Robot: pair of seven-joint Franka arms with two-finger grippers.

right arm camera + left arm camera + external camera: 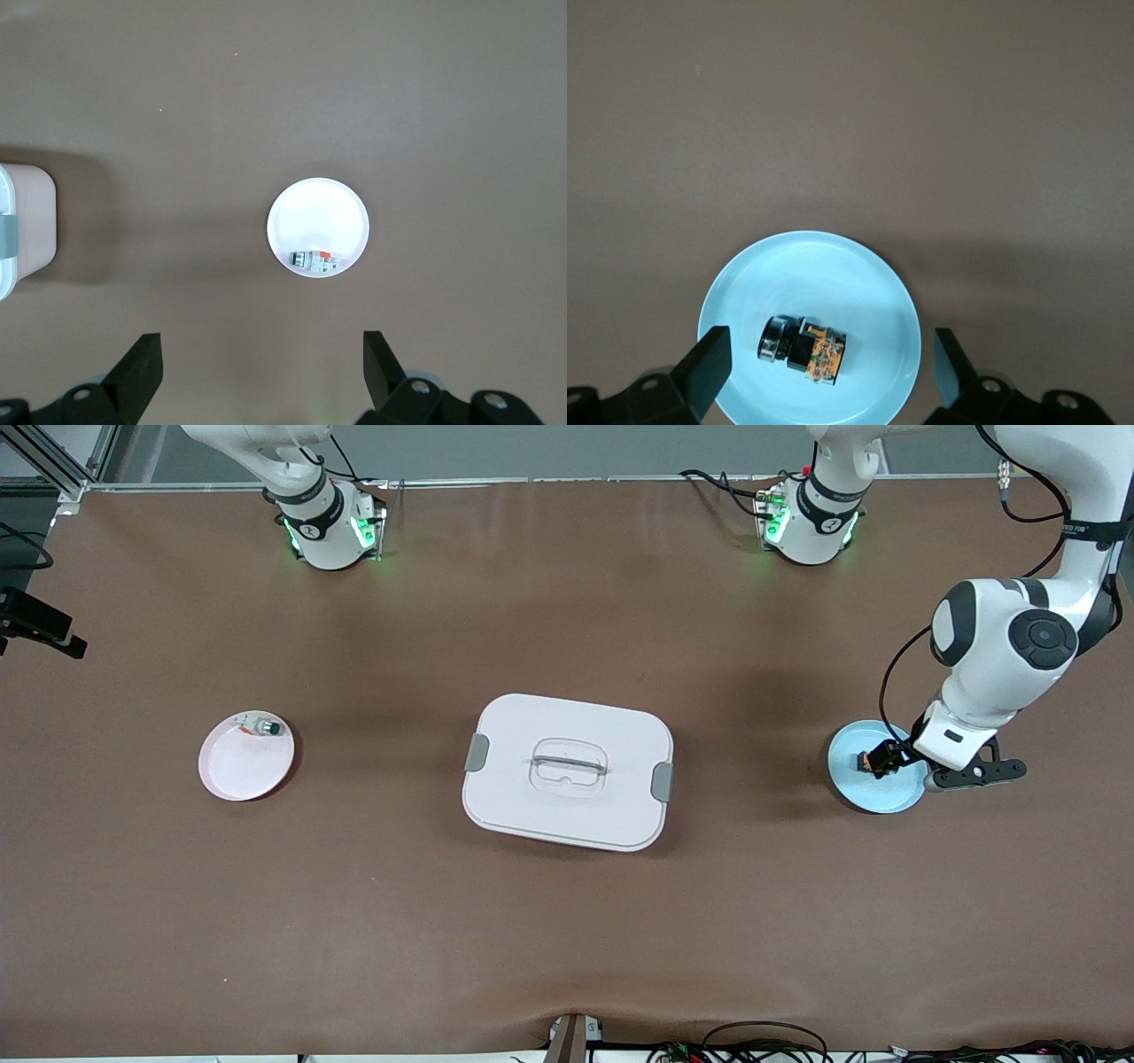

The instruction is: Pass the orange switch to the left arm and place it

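- One pink plate sits toward the right arm's end of the table.
- One small part with a green cap lies on the pink plate, at the edge farther from the front camera.
- One white box sits in the middle of the table, between the two plates. It has two grey clips, one on each short side, and one clear handle on its lid.
- One blue plate sits toward the left arm's end of the table.
- One orange switch lies on its side on the blue plate. It is black with orange marks.
- There are two white arms with black bands. Both bases stand along the table edge farthest from the front camera, and each has green lights.
- The left gripper hangs low over the blue plate, right over the switch. Its fingers are wide open, one on each side of the switch, and not touching it.
- The right gripper shows in its own wrist view and at the left edge of the front view. It is high over the table near the pink plate. Its fingers are wide open and hold nothing.
- The table has one smooth brown cover, with a small bump at the edge nearest the front camera.
- Black cables lie along that near edge. A metal frame stands at a corner near the right arm's base.
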